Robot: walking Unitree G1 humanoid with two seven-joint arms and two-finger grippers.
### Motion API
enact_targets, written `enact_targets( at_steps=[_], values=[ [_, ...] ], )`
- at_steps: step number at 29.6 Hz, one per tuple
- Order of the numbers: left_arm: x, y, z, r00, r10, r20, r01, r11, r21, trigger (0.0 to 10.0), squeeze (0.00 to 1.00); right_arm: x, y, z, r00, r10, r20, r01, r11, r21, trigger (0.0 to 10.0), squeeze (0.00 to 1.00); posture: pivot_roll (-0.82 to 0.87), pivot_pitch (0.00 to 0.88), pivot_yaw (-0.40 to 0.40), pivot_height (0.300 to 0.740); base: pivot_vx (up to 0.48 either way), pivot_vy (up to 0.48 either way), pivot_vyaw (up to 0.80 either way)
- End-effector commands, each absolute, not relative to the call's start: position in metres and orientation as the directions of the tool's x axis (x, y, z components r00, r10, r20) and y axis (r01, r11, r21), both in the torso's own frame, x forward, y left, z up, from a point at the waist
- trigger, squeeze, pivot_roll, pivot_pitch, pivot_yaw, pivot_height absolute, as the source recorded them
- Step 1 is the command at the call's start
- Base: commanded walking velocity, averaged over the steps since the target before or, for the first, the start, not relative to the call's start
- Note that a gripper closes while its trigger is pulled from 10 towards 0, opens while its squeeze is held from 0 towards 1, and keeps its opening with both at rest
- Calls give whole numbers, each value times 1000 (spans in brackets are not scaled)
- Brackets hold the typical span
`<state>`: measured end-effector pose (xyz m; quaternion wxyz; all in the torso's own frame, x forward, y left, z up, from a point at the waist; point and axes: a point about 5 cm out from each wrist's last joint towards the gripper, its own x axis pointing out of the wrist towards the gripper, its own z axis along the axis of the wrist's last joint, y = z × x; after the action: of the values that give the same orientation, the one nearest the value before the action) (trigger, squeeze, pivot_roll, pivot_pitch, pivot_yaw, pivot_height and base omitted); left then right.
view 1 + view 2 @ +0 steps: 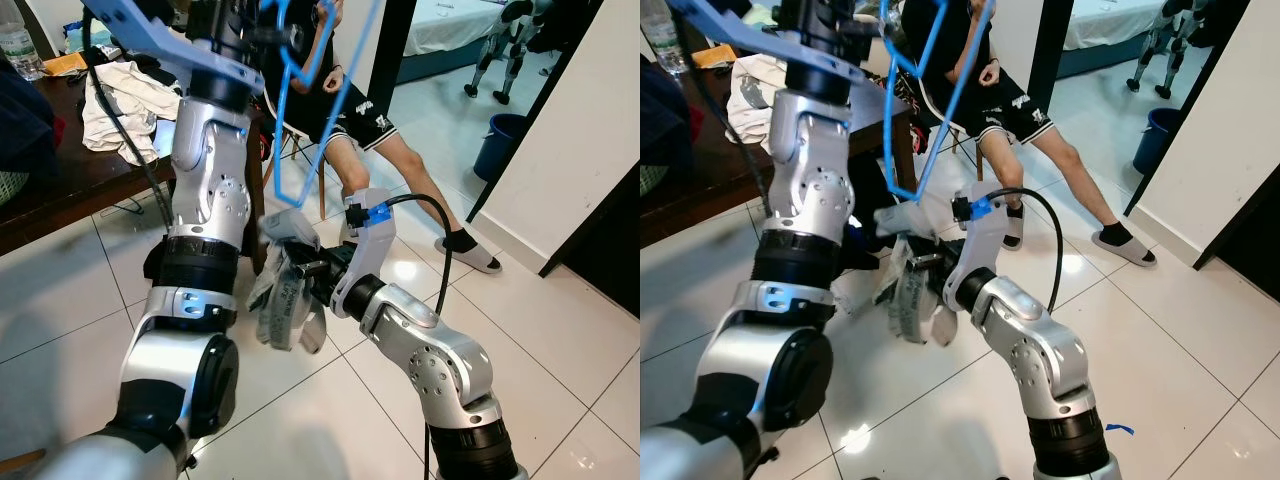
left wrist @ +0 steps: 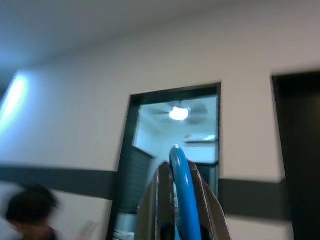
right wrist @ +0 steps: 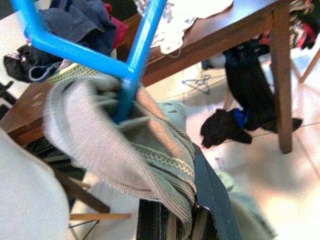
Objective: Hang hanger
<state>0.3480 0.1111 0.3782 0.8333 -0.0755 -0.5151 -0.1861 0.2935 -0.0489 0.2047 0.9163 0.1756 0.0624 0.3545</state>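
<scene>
Our left gripper (image 1: 285, 35) pinches the hanger (image 1: 300, 120), hanging down; our right gripper (image 1: 290, 262) clamps the cloth (image 1: 285, 305) just below its corner.

Silver arms w/ black joint bands, visible screws, black cable, blue clip near right wrist

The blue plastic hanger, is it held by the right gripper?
No, the left gripper pinches the blue plastic hanger up high, while the right gripper grasps a grey knitted cloth.
</scene>
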Motion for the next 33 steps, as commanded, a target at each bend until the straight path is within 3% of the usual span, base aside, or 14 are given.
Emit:
enact_targets(
  at_steps=[1, 3, 5, 7, 10, 15, 26, 33],
  values=[
    [346, 107, 375, 384, -287, 878, 307, 936, 172, 10000, 0, 290, -51, 201, 718, 696, -3, -636, 658, 404, 0, 0, 57, 139, -9, 740, 0, 0, 0],
    [346, 107, 373, 384, -298, 874, 293, 937, 190, 10000, 0, 289, -51, 201, 710, 704, -3, -641, 648, 412, 0, 0, 57, 139, -9, 740, 0, 0, 0],
    [343, 102, 361, 373, -380, 846, 216, 923, 319, 10000, 0, 281, -48, 203, 638, 770, 19, -688, 558, 465, 0, 0, 56, 143, -9, 740, 0, 0, 0],
    [343, 100, 358, 370, -399, 839, 194, 916, 350, 10000, 0, 279, -47, 203, 618, 786, 28, -700, 533, 476, 0, 0, 56, 143, -9, 740, 0, 0, 0],
    [338, 85, 342, 337, -520, 785, 113, 850, 515, 10000, 0, 269, -44, 214, 525, 842, 128, -747, 383, 543, 0, 0, 56, 141, -12, 740, 0, 0, 0],
    [333, 72, 326, 305, -617, 725, 71, 774, 629, 10000, 0, 265, -45, 221, 478, 858, 190, -763, 298, 573, 0, 0, 57, 140, -13, 740, 0, 0, 0],
    [325, 63, 312, 257, -709, 656, -6, 678, 735, 10000, 0, 264, -47, 218, 454, 872, 185, -715, 232, 660, 0, 0, 57, 145, -18, 740, 0, 0, 0],
    [332, 82, 330, 281, -628, 726, -118, 728, 675, 10000, 0, 255, -43, 192, 419, 907, -34, -706, 349, 617, 0, 0, 54, 149, -19, 740, 0, 0, 0]
  ],
)
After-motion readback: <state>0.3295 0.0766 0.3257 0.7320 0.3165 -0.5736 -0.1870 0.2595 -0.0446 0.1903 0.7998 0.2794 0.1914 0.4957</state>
